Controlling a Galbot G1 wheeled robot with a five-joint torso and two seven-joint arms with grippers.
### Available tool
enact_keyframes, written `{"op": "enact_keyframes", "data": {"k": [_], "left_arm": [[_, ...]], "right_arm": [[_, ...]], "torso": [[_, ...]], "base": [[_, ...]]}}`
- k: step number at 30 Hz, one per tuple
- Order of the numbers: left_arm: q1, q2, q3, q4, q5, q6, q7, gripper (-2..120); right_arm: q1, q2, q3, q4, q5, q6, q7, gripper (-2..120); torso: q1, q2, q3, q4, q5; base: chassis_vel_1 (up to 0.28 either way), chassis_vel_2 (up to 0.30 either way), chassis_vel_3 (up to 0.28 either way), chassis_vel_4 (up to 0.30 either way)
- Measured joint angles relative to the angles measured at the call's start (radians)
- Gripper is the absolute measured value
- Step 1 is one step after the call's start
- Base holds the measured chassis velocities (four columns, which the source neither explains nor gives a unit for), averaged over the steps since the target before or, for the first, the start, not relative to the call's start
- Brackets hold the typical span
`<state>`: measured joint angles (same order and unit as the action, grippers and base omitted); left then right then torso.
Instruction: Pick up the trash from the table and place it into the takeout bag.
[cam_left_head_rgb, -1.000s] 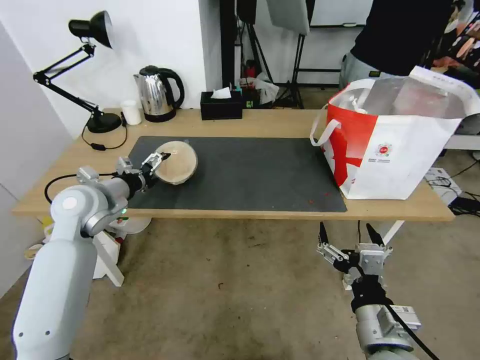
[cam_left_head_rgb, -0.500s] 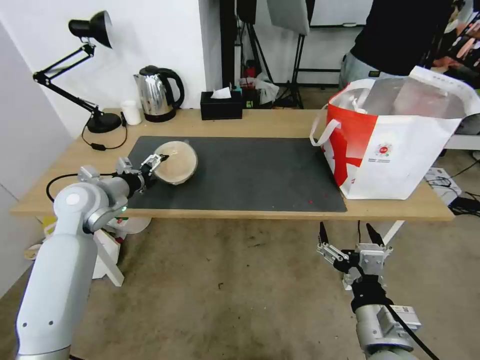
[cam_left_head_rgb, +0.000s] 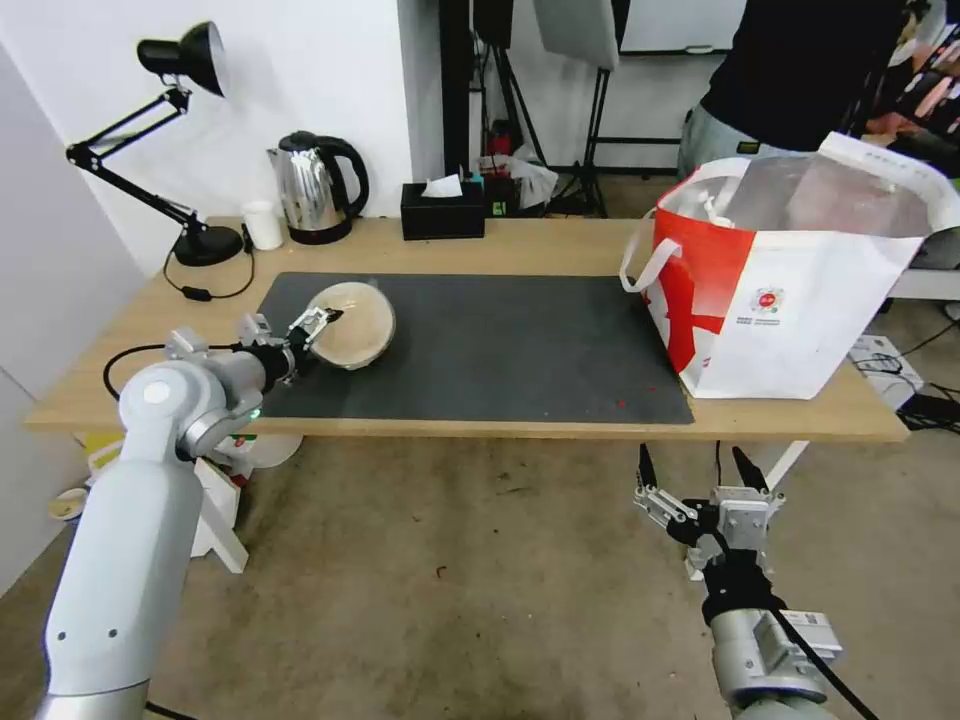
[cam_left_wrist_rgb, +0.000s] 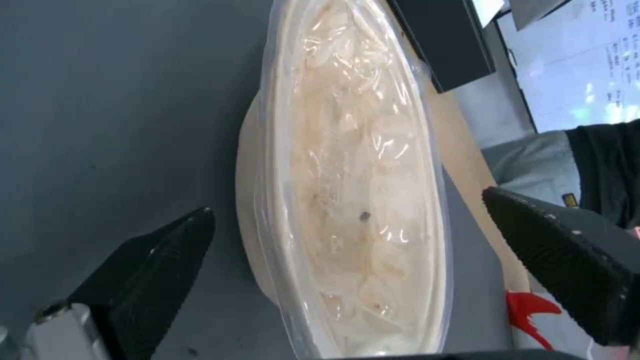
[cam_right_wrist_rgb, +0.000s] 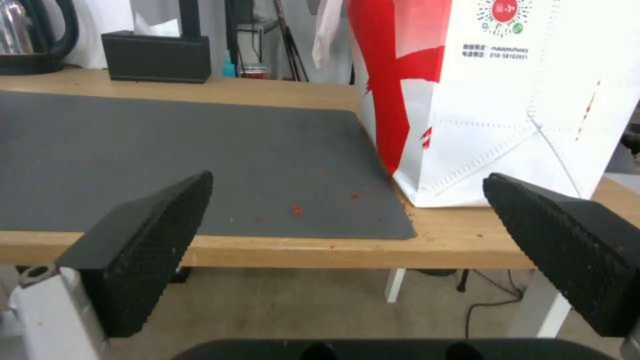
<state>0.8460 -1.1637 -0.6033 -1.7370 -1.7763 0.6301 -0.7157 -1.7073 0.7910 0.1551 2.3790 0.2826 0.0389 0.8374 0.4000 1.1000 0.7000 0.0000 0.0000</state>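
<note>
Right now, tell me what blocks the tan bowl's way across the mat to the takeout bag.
Nothing visible does. The left pincer is open around the tan paper bowl at the left end of the dark grey mat. The stretch of mat between it and the takeout bag holds just a few red crumbs.

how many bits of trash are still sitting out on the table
1: a tan round paper bowl on the dark grey mat, between the open left gripper's fingers. Others may be hidden inside the white-and-red takeout bag.

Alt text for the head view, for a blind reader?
The left pincer is open around the rim of a tan bowl on the table's grey mat. A takeout bag stands at the right; the right pincer hangs open below the table edge.
</note>
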Motion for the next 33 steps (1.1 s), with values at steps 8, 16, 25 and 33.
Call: {"op": "enact_keyframes", "data": {"k": [8, 16, 25, 33], "left_arm": [[-0.012, -0.001, 0.008, 0.018, 0.010, 0.000, -0.003, 100], [-0.042, -0.016, 0.033, 0.054, 0.022, 0.000, -0.002, 100], [-0.047, -0.022, 0.043, 0.066, 0.039, 0.000, 0.000, 99], [-0.051, -0.024, 0.048, 0.071, 0.044, 0.000, 0.011, 79]], "right_arm": [[0.000, 0.000, 0.000, 0.000, 0.000, 0.000, 0.000, 100], [0.000, 0.000, 0.000, 0.000, 0.000, 0.000, 0.000, 100], [0.000, 0.000, 0.000, 0.000, 0.000, 0.000, 0.000, 100], [0.000, 0.000, 0.000, 0.000, 0.000, 0.000, 0.000, 100]], "torso": [[0.000, 0.000, 0.000, 0.0001, 0.0000], [0.000, 0.000, 0.000, -0.0001, 0.0000], [0.000, 0.000, 0.000, 0.0000, 0.0000], [0.000, 0.000, 0.000, 0.0000, 0.0001]], "base": [[0.000, 0.000, 0.000, 0.000], [0.000, 0.000, 0.000, 0.000], [0.000, 0.000, 0.000, 0.000], [0.000, 0.000, 0.000, 0.000]]}}
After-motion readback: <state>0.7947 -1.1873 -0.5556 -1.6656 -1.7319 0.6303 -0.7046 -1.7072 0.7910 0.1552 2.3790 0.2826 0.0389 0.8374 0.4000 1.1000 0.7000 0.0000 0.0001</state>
